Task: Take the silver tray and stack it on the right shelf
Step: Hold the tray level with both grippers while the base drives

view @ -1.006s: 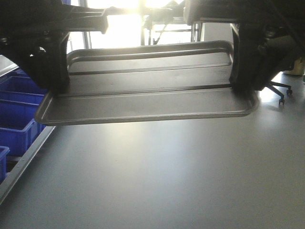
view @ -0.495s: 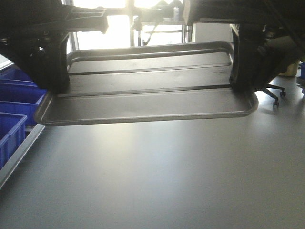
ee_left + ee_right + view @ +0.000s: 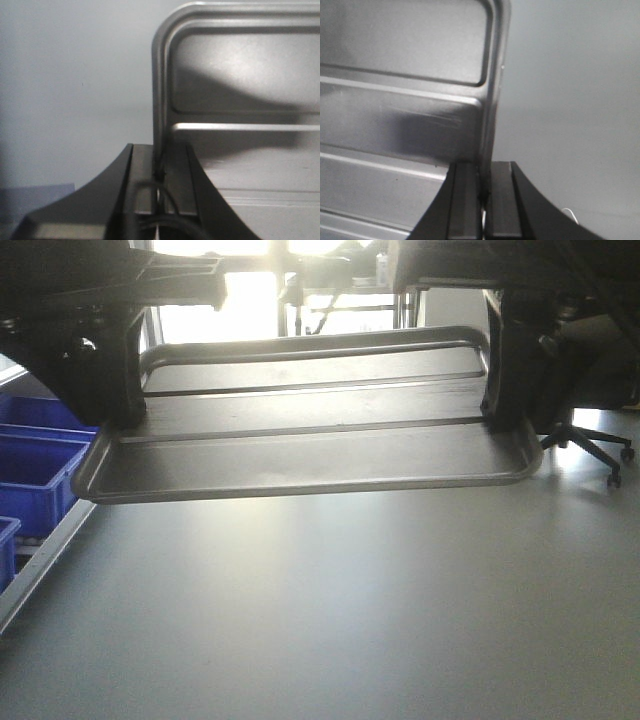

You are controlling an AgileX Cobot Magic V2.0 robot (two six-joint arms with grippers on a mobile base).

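The silver tray (image 3: 310, 455) hangs level above the grey surface, held at both short ends; two long ridges run across its bottom. My left gripper (image 3: 112, 425) is shut on its left rim, and my right gripper (image 3: 505, 420) is shut on its right rim. In the left wrist view the tray (image 3: 240, 90) has its rim pinched in my left gripper (image 3: 160, 170). The right wrist view shows the tray (image 3: 405, 115) with its edge clamped in my right gripper (image 3: 484, 185). The right shelf is out of view.
Blue plastic bins (image 3: 35, 465) stand at the left behind a metal rail (image 3: 40, 560). A wheeled office chair (image 3: 590, 445) is at the right, behind the tray. Bright windows glare at the back. A plain grey surface (image 3: 330, 610) stretches below the tray.
The tray stays fixed in both grippers. The background has shifted: the blue bins and the office chair sit differently and the chair now shows more fully.
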